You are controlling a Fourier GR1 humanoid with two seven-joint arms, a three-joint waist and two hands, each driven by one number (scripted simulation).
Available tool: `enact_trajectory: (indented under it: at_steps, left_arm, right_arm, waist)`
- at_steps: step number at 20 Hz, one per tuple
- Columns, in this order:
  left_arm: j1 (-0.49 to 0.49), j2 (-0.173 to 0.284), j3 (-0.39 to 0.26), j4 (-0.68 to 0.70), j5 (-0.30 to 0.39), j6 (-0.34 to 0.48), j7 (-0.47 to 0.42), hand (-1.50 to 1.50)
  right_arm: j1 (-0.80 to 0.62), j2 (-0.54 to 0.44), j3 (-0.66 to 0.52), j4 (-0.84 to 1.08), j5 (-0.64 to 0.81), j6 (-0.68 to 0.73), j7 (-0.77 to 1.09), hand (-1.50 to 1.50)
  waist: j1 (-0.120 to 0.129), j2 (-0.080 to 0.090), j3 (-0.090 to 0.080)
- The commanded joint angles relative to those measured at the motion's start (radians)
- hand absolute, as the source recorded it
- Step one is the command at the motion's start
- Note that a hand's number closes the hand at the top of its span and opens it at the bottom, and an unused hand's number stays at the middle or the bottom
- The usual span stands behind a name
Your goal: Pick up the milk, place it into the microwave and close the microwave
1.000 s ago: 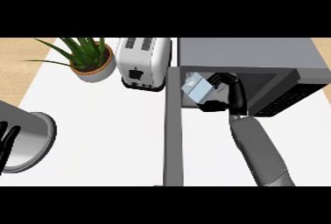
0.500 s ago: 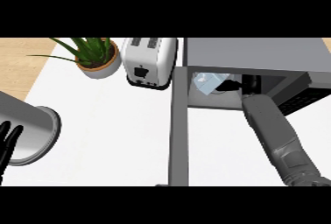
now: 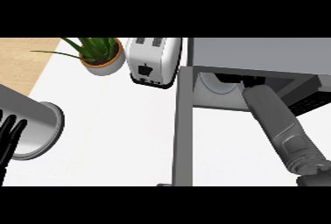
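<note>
The microwave [image 3: 258, 50] stands at the upper right with its door [image 3: 184, 127] swung open toward me, seen edge-on as a grey slab. My right forearm [image 3: 281, 127] reaches into the cavity. Of the right hand [image 3: 249, 80] only a dark sliver shows under the microwave's roof. The milk is hidden from view, inside the cavity or behind the hand. The white turntable [image 3: 216, 85] shows beside the arm. My left hand [image 3: 9, 135] rests open at the lower left edge, fingers straight and pointing up.
A white toaster [image 3: 154, 59] stands just left of the microwave. A potted plant [image 3: 100, 54] sits further left, near the wooden strip at the counter's far left. The white counter [image 3: 110, 131] spreads between my left forearm [image 3: 32, 124] and the door.
My right arm has pushed deeper into the microwave. The milk carton, visible in my right hand at the opening before, has gone out of sight inside. The left hand stays at the left edge.
</note>
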State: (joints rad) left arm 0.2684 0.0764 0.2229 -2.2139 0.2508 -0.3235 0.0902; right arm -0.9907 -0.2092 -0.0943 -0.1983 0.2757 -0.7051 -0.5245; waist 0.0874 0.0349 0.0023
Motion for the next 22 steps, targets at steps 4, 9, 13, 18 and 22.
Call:
enact_trajectory:
  at_steps: [4, 9, 13, 18, 22]
  left_arm:
    - [-0.024, 0.012, -0.007, -0.007, -0.029, 0.006, 0.016, -1.5]
    - [0.007, -0.008, -0.029, 0.007, -0.055, -0.016, -0.024, -1.5]
    - [0.008, 0.001, -0.016, -0.046, -0.03, -0.007, 0.01, -1.5]
    - [0.047, -0.018, -0.036, -0.048, -0.071, -0.015, -0.009, -1.5]
    - [0.05, -0.017, -0.046, -0.046, -0.069, -0.027, -0.006, -1.5]
  right_arm:
    - [-0.089, 0.033, 0.041, 0.098, 0.056, 0.04, 0.044, -1.5]
    - [-0.099, 0.033, 0.027, 0.108, 0.048, 0.067, 0.039, -1.5]
    - [-0.105, 0.036, -0.002, 0.097, 0.026, 0.034, 0.03, -1.5]
    - [-0.077, 0.044, -0.026, 0.091, 0.01, -0.02, 0.009, -1.5]
    - [-0.076, 0.025, -0.044, 0.082, -0.001, -0.02, -0.013, -1.5]
  waist:
    - [0.003, -0.001, 0.0]
    - [0.003, 0.0, 0.0]
    - [0.007, 0.0, 0.001]
    - [-0.01, -0.007, 0.0]
    - [-0.015, -0.008, 0.0]
